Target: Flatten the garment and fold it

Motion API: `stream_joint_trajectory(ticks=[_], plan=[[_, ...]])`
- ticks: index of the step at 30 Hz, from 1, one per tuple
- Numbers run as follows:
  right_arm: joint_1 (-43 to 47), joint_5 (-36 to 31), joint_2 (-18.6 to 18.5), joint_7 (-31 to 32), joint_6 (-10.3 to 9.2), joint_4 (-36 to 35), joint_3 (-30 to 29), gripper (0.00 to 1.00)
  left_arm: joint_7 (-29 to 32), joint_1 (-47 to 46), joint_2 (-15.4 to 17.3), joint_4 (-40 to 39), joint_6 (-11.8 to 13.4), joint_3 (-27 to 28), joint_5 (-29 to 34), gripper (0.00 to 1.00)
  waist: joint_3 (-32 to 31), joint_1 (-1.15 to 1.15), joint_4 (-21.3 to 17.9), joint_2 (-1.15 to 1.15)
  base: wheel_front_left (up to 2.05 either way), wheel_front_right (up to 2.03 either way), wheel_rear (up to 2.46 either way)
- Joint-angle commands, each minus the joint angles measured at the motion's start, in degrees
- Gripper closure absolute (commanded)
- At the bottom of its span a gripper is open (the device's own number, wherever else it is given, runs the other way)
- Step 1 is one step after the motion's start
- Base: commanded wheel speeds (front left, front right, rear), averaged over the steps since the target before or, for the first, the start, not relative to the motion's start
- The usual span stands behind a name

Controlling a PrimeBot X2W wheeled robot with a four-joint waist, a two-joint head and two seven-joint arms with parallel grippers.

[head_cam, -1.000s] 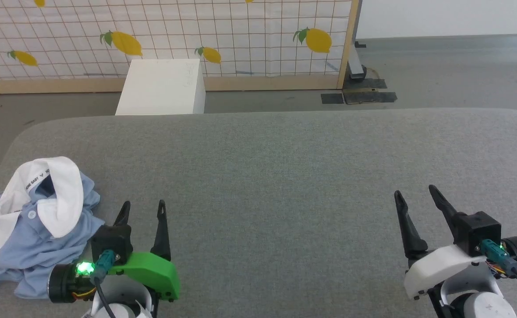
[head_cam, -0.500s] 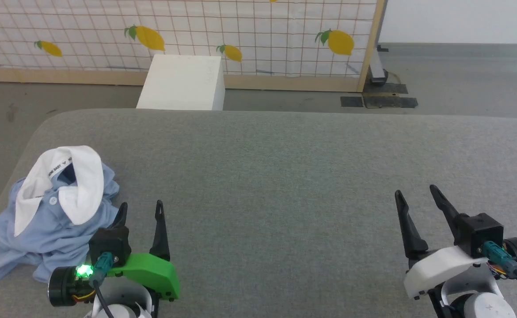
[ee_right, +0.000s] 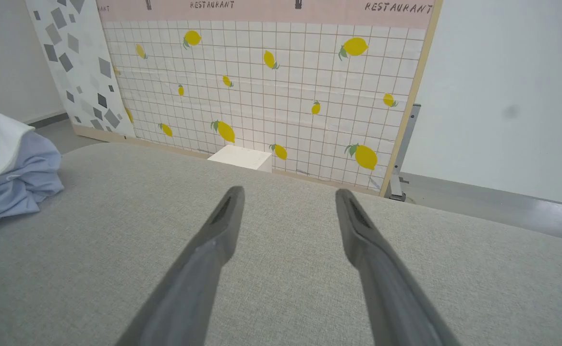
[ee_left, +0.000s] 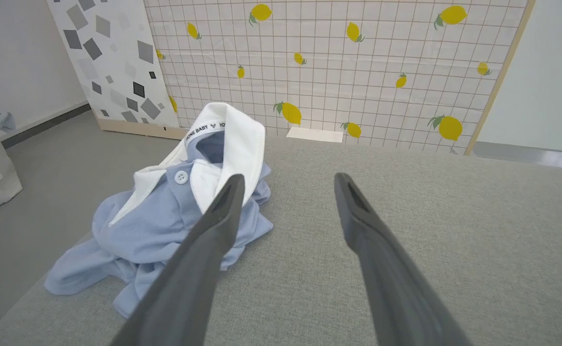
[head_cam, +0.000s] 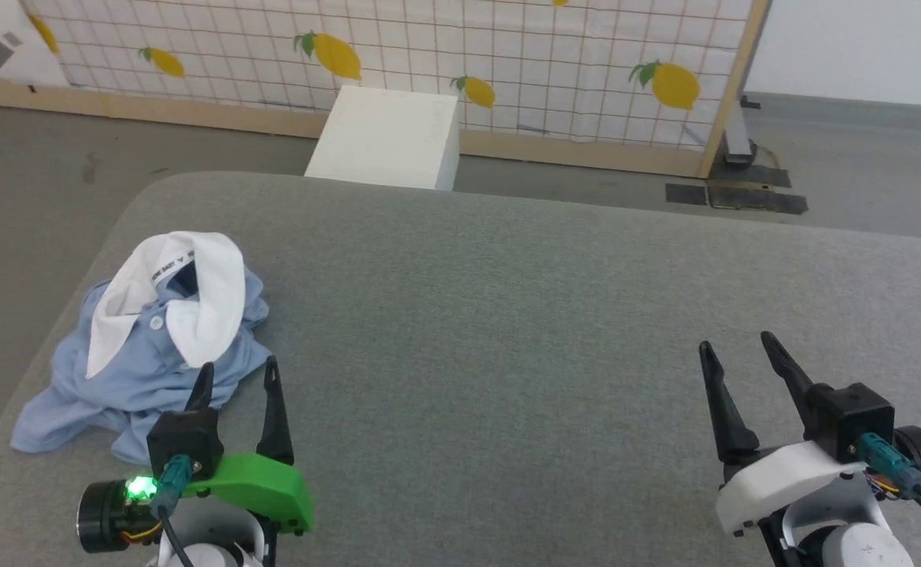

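Obstacle: garment heaped at left end of table, just before left tool.
Free room: open table stretch across to right tool.

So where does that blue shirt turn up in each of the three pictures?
Head view: shirt, crumpled at the left, just beyond the left gripper.
Left wrist view: shirt left of centre, partly behind one finger.
Right wrist view: shirt at the far left edge.
Shared landmark: white box by the lemon-printed screen.

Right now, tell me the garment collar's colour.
White collar on the light blue garment; best in left wrist view.
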Motion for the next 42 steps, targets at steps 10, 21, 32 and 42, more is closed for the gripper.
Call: stream_joint_trajectory(ticks=[10, 21, 32, 42], plan=[[-0.25, 1.42, -0.04, -1.4, 0.15, 0.78, 0.7, 0.0, -1.81, 0.36, 0.7, 0.3, 2.03, 0.0, -2.06, 0.0, -0.14, 0.0, 4.68, 0.0, 0.0, 0.0, 0.0], [-0.34, 1.92, -0.04, -2.3, 0.19, 1.32, 1.19, 0.0, -3.11, 0.62, 1.33, 0.8, 3.36, -0.31, -3.32, 0.0, -0.01, 0.0, 8.78, 0.0, 0.0, 0.0, 0.0], [-0.59, 2.48, -0.05, -3.29, 0.23, 1.91, 1.48, 0.0, -4.28, 0.89, 2.25, 1.39, 4.56, -0.62, -4.72, 0.0, 0.02, 0.0, 12.55, 0.0, -0.03, -0.03, -0.03], [-0.56, 2.94, -0.06, -4.09, 0.26, 2.21, 1.63, 0.0, -5.43, 1.08, 2.85, 1.55, 6.06, -1.08, -5.93, 0.0, -0.06, 0.0, 15.77, 0.0, -0.04, -0.04, -0.04]])
